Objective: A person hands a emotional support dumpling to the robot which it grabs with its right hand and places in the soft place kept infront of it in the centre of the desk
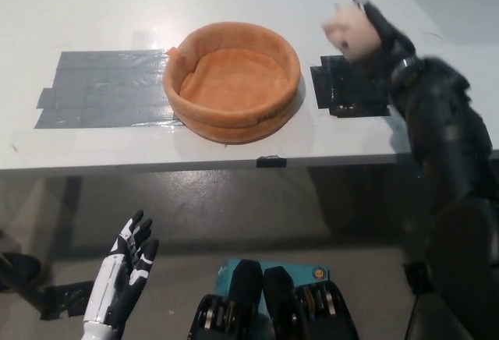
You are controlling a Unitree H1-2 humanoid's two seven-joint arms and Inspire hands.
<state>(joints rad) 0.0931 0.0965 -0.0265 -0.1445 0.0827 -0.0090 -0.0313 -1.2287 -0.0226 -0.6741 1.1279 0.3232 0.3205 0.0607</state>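
The pale pink plush dumpling point(348, 31) is held in my black right hand point(376, 34), lifted above the desk to the right of the orange soft bed point(232, 79). The hand is shut on the dumpling and blurred by motion. The round bed sits in the middle of the white desk point(93, 12), with nothing inside it. My white left hand point(125, 274) rests low at the lower left, below the desk edge, fingers spread apart and holding nothing.
A grey tape patch point(105, 89) lies on the desk left of the bed. A black tape patch point(347, 86) lies right of the bed, under my right arm. The desk's front edge runs across the middle of the view.
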